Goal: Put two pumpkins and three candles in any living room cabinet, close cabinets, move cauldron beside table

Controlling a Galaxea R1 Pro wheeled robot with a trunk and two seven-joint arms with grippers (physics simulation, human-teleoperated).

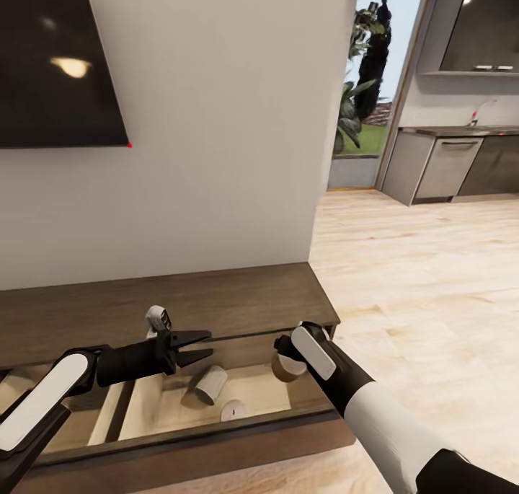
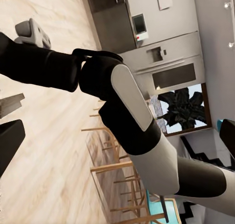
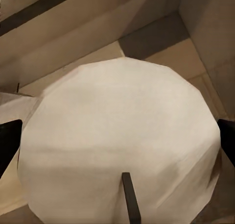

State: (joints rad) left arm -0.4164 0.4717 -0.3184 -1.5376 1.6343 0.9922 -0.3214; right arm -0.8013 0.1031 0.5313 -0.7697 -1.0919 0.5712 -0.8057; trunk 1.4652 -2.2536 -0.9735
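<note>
The dark-brown cabinet runs along the wall with its top drawer pulled out, showing a pale tan inside. One candle lies on its side in the drawer, and a second candle stands upright near the drawer front. My right gripper hangs low over the drawer's right end, shut on a third candle whose wick faces the right wrist camera, with dark fingertips at both its sides. My left gripper hovers open above the drawer's middle, holding nothing.
A black TV hangs on the white wall above the cabinet. Pale wood floor stretches to the right toward grey kitchen cupboards and a doorway with plants. My right arm crosses the left wrist view.
</note>
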